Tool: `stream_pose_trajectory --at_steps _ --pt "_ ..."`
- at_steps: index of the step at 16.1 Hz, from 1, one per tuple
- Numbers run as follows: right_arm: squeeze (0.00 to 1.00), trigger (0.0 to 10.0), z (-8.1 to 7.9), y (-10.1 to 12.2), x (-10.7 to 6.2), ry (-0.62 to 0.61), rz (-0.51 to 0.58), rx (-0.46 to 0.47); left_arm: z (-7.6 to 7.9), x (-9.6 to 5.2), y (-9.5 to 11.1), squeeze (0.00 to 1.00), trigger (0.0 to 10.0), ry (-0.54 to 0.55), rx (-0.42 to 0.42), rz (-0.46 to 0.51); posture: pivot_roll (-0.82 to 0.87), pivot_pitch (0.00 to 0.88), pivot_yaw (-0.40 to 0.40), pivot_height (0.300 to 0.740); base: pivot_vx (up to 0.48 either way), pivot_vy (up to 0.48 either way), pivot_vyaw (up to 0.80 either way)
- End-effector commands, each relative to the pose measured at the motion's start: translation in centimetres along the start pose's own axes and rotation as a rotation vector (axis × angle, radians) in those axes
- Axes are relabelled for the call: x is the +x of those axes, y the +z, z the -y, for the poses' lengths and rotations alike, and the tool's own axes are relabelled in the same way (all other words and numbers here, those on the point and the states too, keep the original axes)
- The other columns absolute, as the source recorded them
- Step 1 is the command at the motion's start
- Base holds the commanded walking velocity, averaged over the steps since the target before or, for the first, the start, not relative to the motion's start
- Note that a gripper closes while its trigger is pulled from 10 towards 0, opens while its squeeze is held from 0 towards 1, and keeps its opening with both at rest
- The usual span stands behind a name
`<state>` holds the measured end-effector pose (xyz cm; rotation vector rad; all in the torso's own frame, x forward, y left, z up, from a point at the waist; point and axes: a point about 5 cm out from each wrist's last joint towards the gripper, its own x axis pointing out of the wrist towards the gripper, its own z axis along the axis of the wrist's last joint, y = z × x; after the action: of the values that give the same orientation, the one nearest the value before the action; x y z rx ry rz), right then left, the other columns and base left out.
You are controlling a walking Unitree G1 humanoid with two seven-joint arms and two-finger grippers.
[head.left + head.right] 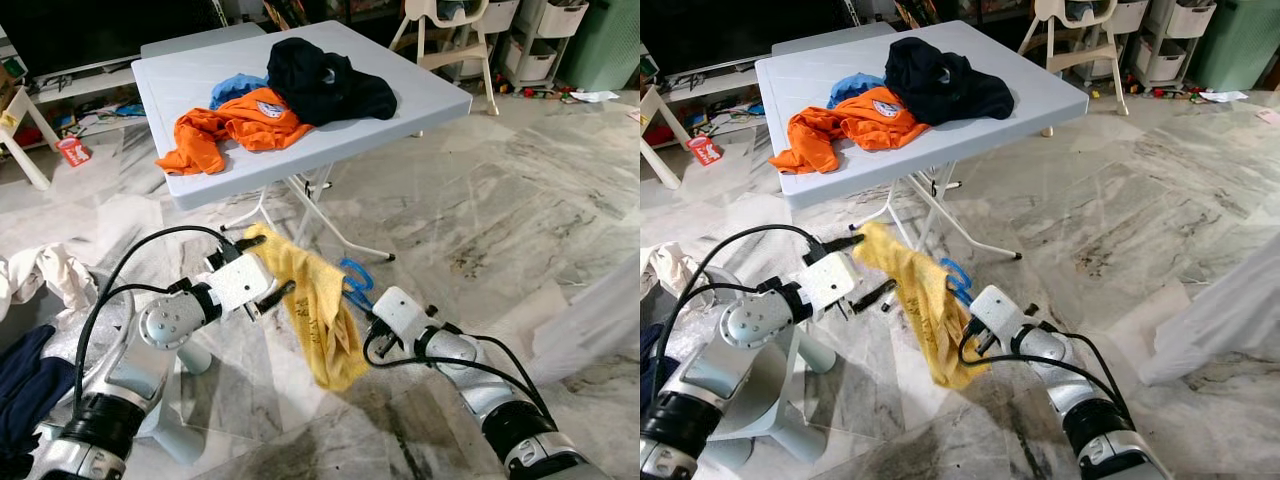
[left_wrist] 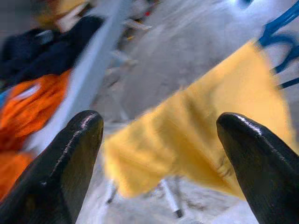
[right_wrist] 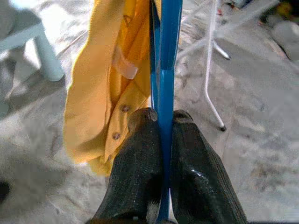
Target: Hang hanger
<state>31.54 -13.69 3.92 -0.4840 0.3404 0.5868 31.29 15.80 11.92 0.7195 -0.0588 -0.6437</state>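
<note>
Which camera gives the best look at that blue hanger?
The right wrist view: the hanger runs close up, pinched between the right gripper. The eye views show just a blue loop behind the yellow shirt; the left wrist view catches a blurred piece.

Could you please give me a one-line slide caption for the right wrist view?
Right gripper shut on the blue hanger, with the yellow shirt draped beside it.

Yellow shirt (image 1: 315,305) on a blue hanger (image 3: 164,60), orange shirt (image 1: 235,125) and black top (image 1: 322,82) on the pale grey worktop (image 1: 190,85).
</note>
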Motion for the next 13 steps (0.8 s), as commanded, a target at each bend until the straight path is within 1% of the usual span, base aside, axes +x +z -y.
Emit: stream_pose_trajectory --at_steps 1,2,3,5,7,8,9,10,12,13 --pt "0.0 0.0 1.4 2.0 0.2 -0.089 0.091 0.077 -0.1 -0.6 -1.0 0.0 10.0 0.096 -0.019 -0.048 -0.06 0.052 0.088 0.74 0.0 0.0 0.0" --pt "0.0 0.0 1.7 2.2 0.2 -0.114 0.104 0.104 0.3 -0.7 -1.4 0.0 10.0 0.122 -0.064 -0.062 -0.06 0.05 0.088 0.74 0.0 0.0 0.0" --pt "0.0 0.0 2.1 2.7 0.2 -0.153 0.128 0.161 0.8 -0.8 -1.6 0.0 10.0 0.153 -0.077 -0.074 -0.06 0.049 0.089 0.74 0.0 0.0 0.0" --pt "0.0 0.0 2.5 3.8 0.1 -0.189 0.19 0.234 2.2 -0.7 -1.7 0.0 10.0 0.151 -0.088 -0.087 -0.06 0.044 0.082 0.74 0.0 0.0 0.0" --pt "0.0 0.0 2.8 4.8 0.1 -0.209 0.241 0.276 3.2 -0.6 -2.3 0.0 10.0 0.148 -0.1 -0.123 -0.07 0.039 0.081 0.74 0.0 0.0 0.0" --pt "0.0 0.0 2.8 5.5 0.0 -0.206 0.268 0.289 4.2 -0.7 -2.8 0.0 10.0 0.137 -0.128 -0.148 -0.07 0.036 0.083 0.74 0.0 0.0 0.0" --pt "0.0 0.0 2.8 5.6 0.0 -0.206 0.274 0.295 4.4 -0.7 -3.0 0.0 10.0 0.135 -0.135 -0.157 -0.07 0.036 0.083 0.74 0.0 0.0 0.0" --pt "0.0 0.0 2.7 6.2 -0.1 -0.203 0.291 0.313 5.2 -0.9 -3.6 0.0 10.0 0.129 -0.157 -0.192 -0.07 0.033 0.083 0.74 0.0 0.0 0.0" --pt "0.0 0.0 2.5 6.7 -0.2 -0.193 0.307 0.315 5.6 -0.8 -3.7 0.0 10.0 0.128 -0.164 -0.203 -0.07 0.032 0.083 0.74 0.0 0.0 0.0" --pt "0.0 0.0 2.3 7.4 -0.3 -0.185 0.329 0.356 6.0 -0.6 -3.8 0.0 10.0 0.142 -0.196 -0.212 -0.07 0.028 0.082 0.74 0.0 0.0 0.0"
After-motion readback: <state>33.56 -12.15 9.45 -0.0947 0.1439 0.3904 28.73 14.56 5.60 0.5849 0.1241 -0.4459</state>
